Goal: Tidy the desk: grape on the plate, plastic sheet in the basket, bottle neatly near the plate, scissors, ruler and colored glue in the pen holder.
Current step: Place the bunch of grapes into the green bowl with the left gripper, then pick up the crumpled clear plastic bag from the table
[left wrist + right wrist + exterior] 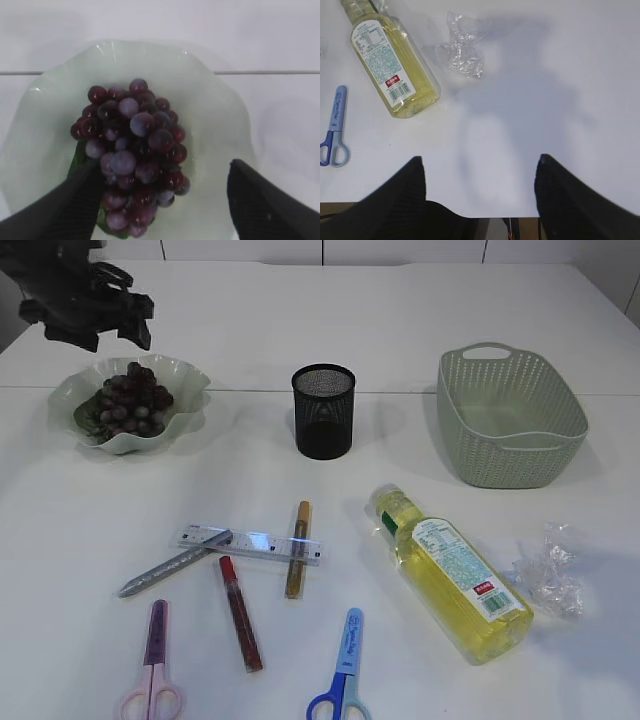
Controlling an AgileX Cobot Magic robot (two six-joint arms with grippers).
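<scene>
A bunch of dark grapes [130, 400] [135, 150] lies on the pale green wavy plate [185, 380] [210, 100]. My left gripper [100, 332] [165, 165] hangs above it, open. On its side at the right lies the yellow bottle [455, 575] [390, 60], with the crumpled plastic sheet [548, 570] [461, 50] beside it. The ruler [250, 543] and silver [175, 565], red [240, 612] and gold [297, 550] glue tubes lie in front of the black mesh pen holder [323, 410]. Pink scissors [153, 660] and blue scissors [340, 670] [335, 130] lie at the front. My right gripper [480, 159] is open and holds nothing, over the table's front edge.
The green woven basket [510, 415] stands at the back right, with nothing showing inside it. A seam runs across the white table behind the plate and pen holder.
</scene>
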